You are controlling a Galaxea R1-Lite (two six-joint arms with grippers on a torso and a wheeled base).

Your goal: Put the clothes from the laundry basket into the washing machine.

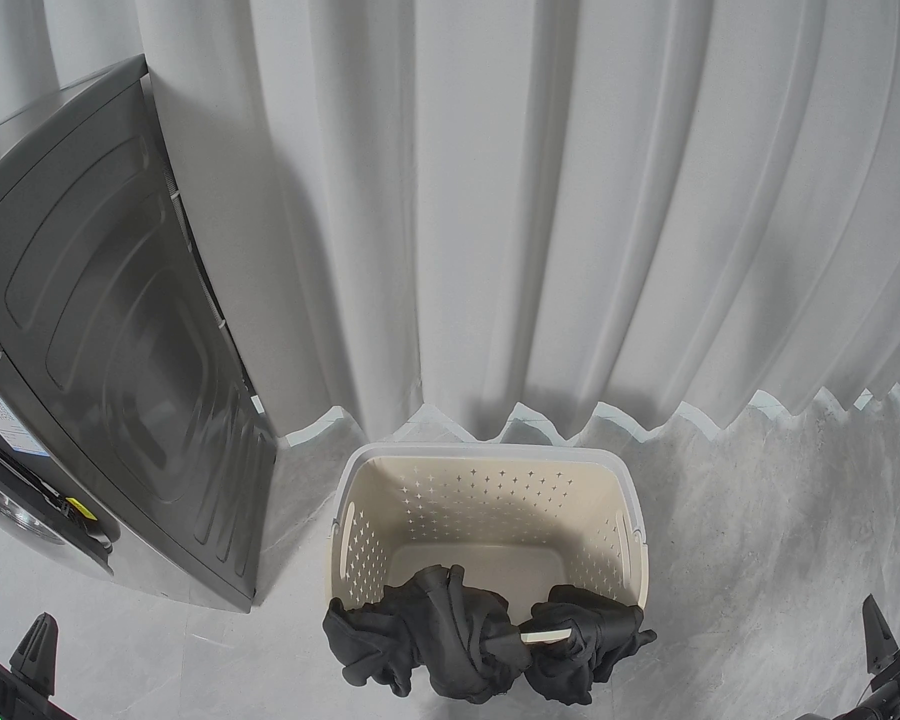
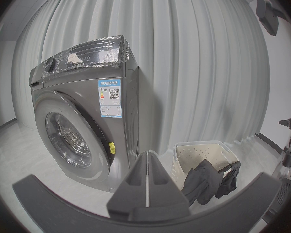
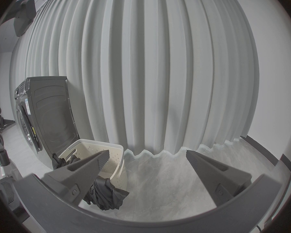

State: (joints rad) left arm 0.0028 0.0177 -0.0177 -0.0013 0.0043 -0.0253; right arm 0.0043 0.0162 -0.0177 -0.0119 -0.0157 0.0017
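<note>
L gripper [image 2: 147, 153] pinched, R gripper [image 3: 147, 153] wide — clothes [image 1: 450, 632] over basket [image 1: 490, 449] rim; L-wrist view: washer door [image 2: 68, 139].

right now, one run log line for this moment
black clothes draped over laundry basket near rim | washing machine left of basket | left claw shut, empty | right claw open, empty

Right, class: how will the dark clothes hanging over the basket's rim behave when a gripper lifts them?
Probably floppy: the dark clothes sag in folds over the laundry basket, so they will likely droop and trail when lifted. They look bunched together, so one pinch may drag the whole bundle. Draped over its rim, they may tug the basket.
</note>
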